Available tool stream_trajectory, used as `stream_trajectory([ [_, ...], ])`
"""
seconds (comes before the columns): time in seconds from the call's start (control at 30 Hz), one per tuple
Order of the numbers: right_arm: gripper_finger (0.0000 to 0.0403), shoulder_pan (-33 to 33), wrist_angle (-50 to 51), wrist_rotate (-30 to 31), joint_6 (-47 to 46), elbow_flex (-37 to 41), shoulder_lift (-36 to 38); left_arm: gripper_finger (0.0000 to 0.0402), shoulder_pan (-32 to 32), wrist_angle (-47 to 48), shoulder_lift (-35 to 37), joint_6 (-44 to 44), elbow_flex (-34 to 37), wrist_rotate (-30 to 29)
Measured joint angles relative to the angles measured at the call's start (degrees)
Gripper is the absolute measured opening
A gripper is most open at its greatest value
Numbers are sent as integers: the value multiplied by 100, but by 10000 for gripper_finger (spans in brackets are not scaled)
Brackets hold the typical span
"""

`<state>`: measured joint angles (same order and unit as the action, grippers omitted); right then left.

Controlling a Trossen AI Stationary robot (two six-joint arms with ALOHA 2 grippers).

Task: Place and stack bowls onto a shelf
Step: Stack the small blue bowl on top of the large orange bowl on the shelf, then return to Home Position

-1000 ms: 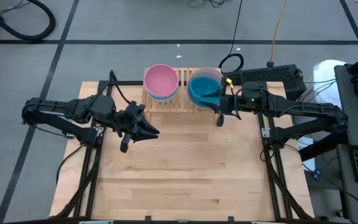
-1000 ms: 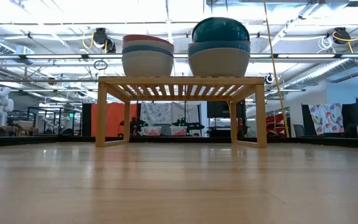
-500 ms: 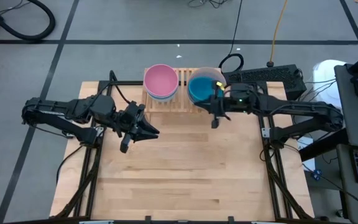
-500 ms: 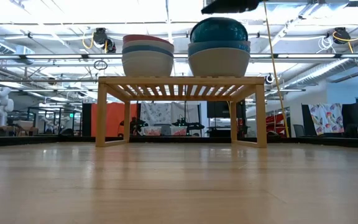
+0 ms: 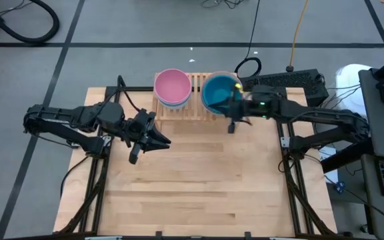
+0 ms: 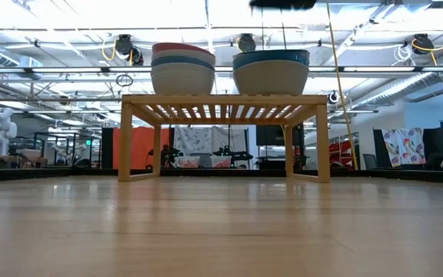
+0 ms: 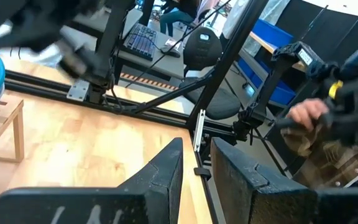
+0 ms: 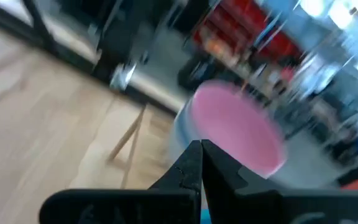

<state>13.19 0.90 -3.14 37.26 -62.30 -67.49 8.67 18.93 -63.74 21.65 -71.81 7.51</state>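
The shelf [image 5: 195, 111] [image 6: 225, 100] stands at the table's far middle and carries two stacks of bowls. The left stack [image 6: 183, 68] has a pink bowl [image 5: 173, 85] [image 8: 238, 127] on top. The right stack [image 6: 271, 71] has a teal-blue bowl [image 5: 217, 93] on top, nested level. My right gripper [image 5: 231, 127] [image 8: 201, 155] is shut, high at the right stack's near side, with nothing between its fingers. It shows above that stack in the low view [image 6: 283, 4]. My left gripper [image 5: 162, 141] [image 7: 196, 168] hovers over the table's left middle, open by a narrow gap and holding nothing.
Bare wooden tabletop [image 5: 192, 180] stretches from the shelf to the near edge. Black frame rails [image 5: 289, 173] run along both sides. A keyboard [image 5: 285, 81] lies beyond the far right corner. A person's hand [image 7: 303, 113] shows off the table in the left wrist view.
The teal-blue bowl, which stood tipped up above the right stack, has dropped down and now sits nested level in it. My right gripper has moved a little toward the table's left edge, past the stack's near side.
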Motion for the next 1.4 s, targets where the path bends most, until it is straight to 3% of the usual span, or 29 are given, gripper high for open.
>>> stream_trajectory([
  [0.1,0,44,-27,114,59,-4,362,88,0,131,1,0,0,2],
  [0.27,0,364,53,922,1,-4,673,88,0,257,1,0,-1,2],
  [0.6,0,1397,-12,873,-19,-4,429,88,0,254,0,-339,0,-4],
  [1.1,0,2715,-316,-906,-755,-6,-554,88,0,252,1,-294,0,-8],
  [1.23,0,2790,-475,-1058,-809,-4,-748,88,0,254,1,-291,0,-9],
  [1.4,0,2609,-942,-1069,-717,-4,-340,88,0,265,1,-314,0,-11],
])
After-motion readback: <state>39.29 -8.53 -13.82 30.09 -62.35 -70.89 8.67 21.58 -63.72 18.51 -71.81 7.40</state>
